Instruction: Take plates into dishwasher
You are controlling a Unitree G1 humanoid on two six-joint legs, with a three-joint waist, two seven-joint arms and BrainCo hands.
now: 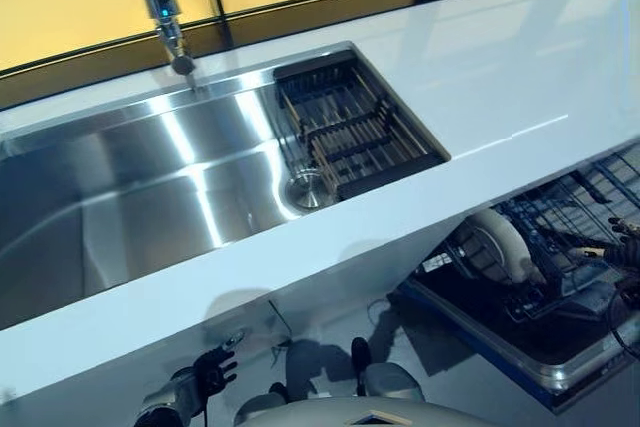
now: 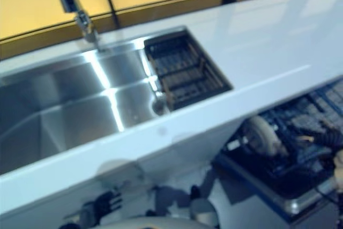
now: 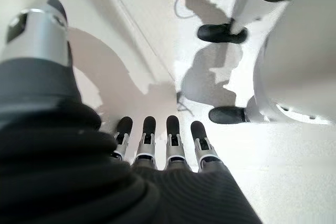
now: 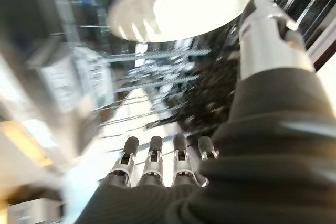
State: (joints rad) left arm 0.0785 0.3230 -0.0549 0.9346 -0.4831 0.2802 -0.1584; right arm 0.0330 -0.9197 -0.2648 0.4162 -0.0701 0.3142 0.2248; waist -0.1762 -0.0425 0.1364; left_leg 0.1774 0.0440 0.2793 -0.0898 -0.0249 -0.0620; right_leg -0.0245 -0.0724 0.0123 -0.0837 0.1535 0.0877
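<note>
Plate [image 1: 497,244] stands upright in the dishwasher rack [image 1: 560,247], lower right of the head view, below the bench [image 1: 520,77]. Right hand [image 4: 157,166] is over the rack, fingers straight and released, grasping nothing; the plate shows just past them. Left hand [image 3: 157,145] hangs low at lower left, relaxed and empty. Sink [image 1: 150,187] at upper left holds only a dark basket [image 1: 350,127]. Judgement: plate looks seated. Draw the right hand back along the tines, clear of the rim.
</note>
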